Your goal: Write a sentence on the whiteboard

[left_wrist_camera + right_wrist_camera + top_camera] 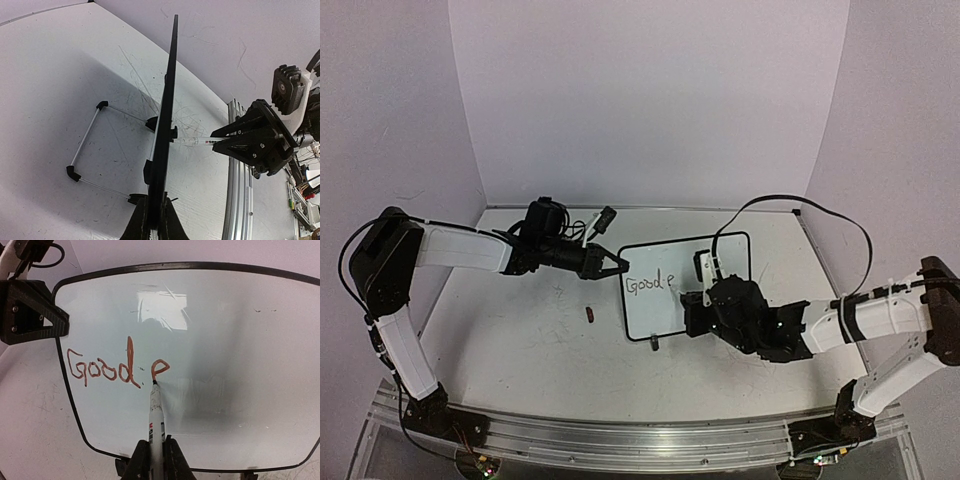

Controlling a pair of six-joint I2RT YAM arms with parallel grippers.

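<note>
White, thin and stiff, the whiteboard (680, 262) at centre of the top view looks light and apt to skid, best held by its rim, where the left gripper (618, 265) is clamped; the right gripper (152, 454), closed on a marker (155, 412), touches the sentence (117, 367), "Good e"; the left wrist view, edge-on, hides the writing.

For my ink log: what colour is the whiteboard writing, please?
Red writing, clearest in right wrist view.

The whiteboard (225, 340) has a smooth, glossy white face — glare toward its 12 o'clock edge; the marker (156, 415) has a smooth white plastic barrel; the tabletop (520, 340) is matt white, scratched grey; the rail (620, 438) at 6 o'clock is brushed metal.
</note>
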